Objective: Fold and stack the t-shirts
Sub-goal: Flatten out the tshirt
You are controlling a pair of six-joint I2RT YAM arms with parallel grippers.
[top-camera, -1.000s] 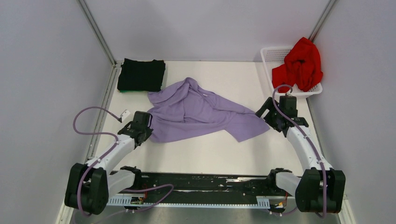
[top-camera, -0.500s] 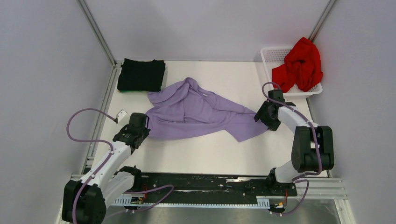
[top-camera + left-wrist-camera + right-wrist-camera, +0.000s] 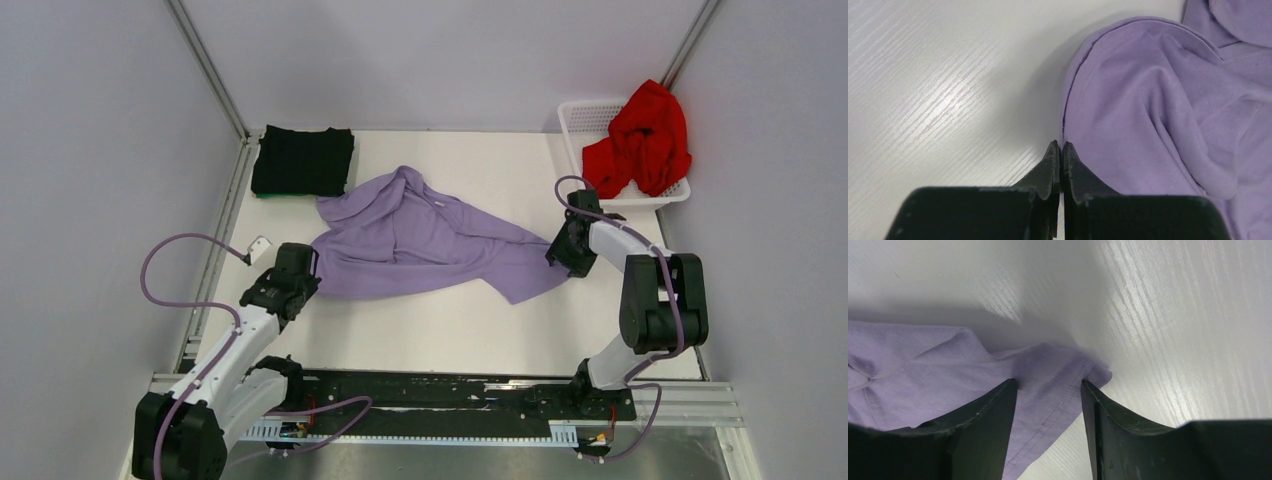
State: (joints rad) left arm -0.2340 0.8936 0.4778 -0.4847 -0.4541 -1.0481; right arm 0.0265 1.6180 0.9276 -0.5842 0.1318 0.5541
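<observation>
The lavender t-shirt [image 3: 420,240] is spread rumpled mid-table [image 3: 450,320]. Its hem at 8 o'clock is pinched by the left gripper [image 3: 1058,150], whose tips are squeezed together on the edge. Its 3 o'clock corner is straddled by the right gripper [image 3: 1048,385], which is half open and not clamped. The black t-shirt [image 3: 302,160] is folded at 11 o'clock, and the red t-shirt [image 3: 645,135] is heaped in the basket [image 3: 580,115] at 1 o'clock.

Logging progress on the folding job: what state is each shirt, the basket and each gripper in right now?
Lavender t-shirt: unfolded, rumpled on the table.
Black t-shirt: folded, far-left corner.
Red t-shirt: crumpled in the basket.
Basket: upright, holding it.
Left gripper: jaws shut at the lavender hem.
Right gripper: jaws open, straddling a lavender corner.
</observation>
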